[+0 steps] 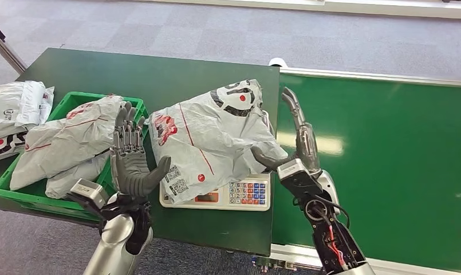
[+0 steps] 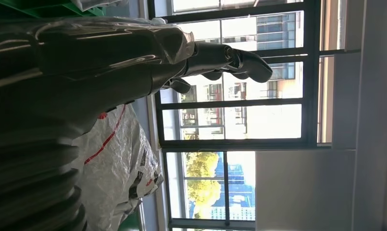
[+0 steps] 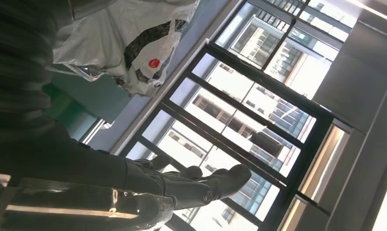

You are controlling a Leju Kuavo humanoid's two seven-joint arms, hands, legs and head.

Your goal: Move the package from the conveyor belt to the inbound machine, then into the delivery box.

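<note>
Left hand (image 1: 130, 163), right hand (image 1: 294, 152) flank crinkled plastic package (image 1: 208, 137).

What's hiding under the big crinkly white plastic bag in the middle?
A white weighing scale on the dark green table. Its coloured keypad and part of its red display show; the big crinkly white plastic bag covers its weighing platform.

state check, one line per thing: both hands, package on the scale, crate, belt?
left hand: open, fingers up, beside the package, holding nothing
right hand: open, upright at the package's other side
package: lying on the scale, crumpled
scale: keypad end showing, rest covered by the package
green crate: holds other bags
conveyor belt: bare where visible
</note>
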